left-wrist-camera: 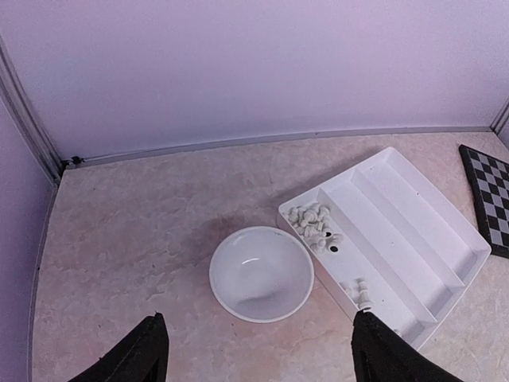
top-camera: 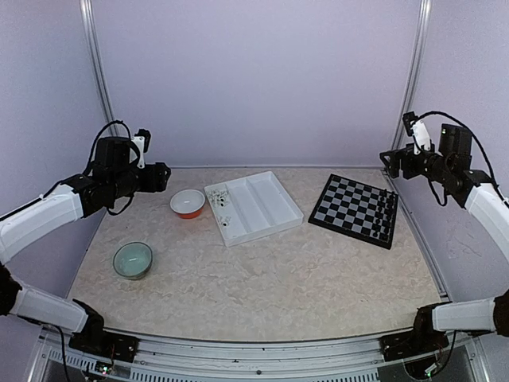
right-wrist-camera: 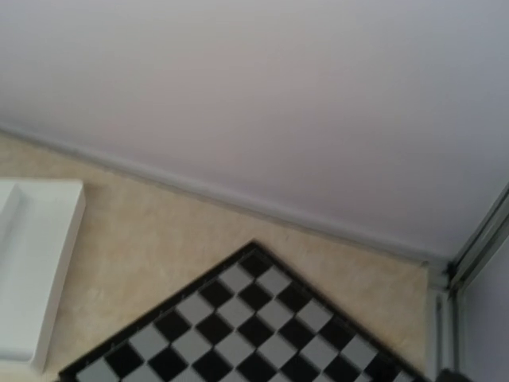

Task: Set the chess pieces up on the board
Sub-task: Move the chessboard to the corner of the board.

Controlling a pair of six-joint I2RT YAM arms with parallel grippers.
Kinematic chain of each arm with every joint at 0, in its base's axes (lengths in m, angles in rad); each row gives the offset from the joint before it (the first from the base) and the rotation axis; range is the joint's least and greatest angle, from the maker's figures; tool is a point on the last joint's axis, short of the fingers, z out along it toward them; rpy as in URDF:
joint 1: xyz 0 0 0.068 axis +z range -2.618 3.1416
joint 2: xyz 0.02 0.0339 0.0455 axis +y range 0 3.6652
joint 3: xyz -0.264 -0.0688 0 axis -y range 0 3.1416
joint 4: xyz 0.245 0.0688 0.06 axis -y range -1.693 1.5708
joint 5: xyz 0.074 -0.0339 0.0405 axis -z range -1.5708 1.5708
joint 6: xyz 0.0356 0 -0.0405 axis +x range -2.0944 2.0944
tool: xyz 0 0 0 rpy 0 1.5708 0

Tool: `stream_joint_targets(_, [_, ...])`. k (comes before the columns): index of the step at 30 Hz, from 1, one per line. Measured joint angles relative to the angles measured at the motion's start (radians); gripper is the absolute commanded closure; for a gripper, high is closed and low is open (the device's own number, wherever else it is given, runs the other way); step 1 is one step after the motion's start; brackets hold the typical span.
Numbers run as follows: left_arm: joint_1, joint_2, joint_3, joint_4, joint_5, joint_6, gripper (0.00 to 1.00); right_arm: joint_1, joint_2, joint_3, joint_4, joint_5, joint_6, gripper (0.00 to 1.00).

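While both arms hang raised above the tabletop [top-camera: 278, 278], the left claw [top-camera: 165, 177] stands over the far left corner, its two dark fingers [left-wrist-camera: 147, 354] spread wide with nothing between them. The right claw [top-camera: 387, 161] stands over the far right corner, also wide and empty as far as the top view shows; its own camera shows no fingers. Item: board [top-camera: 355, 208], flat, turned at a slant, near the right edge toward the far right corner, below and just inward of the right claw, not touched by it. Item: black pieces [top-camera: 388, 204], a short row along the board's right side; their number is too small to tell. Item: white tray [top-camera: 266, 208], three long compartments, at the middle of the far edge, well apart from both claws. Item: white pieces [left-wrist-camera: 312, 222], heaped at the far end of the tray's leftmost compartment, a few more nearer its other end. Item: white bowl [left-wrist-camera: 261, 273], orange outside, just beside the tray's left side, below the left claw. Item: teal bowl [top-camera: 132, 259], near the left edge, apart from everything else.
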Motion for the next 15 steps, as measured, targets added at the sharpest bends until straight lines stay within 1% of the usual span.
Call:
stream_joint_targets(9, [-0.082, 0.064, -0.087, 0.106, 0.000, 0.042, 0.23, -0.018, 0.072, -0.034, 0.000, -0.087, -0.032, 0.02])
stream_joint_targets(11, [-0.099, 0.079, -0.095, 0.124, 0.005, 0.050, 0.24, -0.020, 0.100, -0.034, 0.000, -0.105, -0.051, 0.05])
stream_joint_targets(15, [-0.128, 0.114, -0.098, 0.155, 0.026, 0.060, 0.25, -0.020, 0.207, -0.006, -0.004, -0.115, -0.097, 0.20])
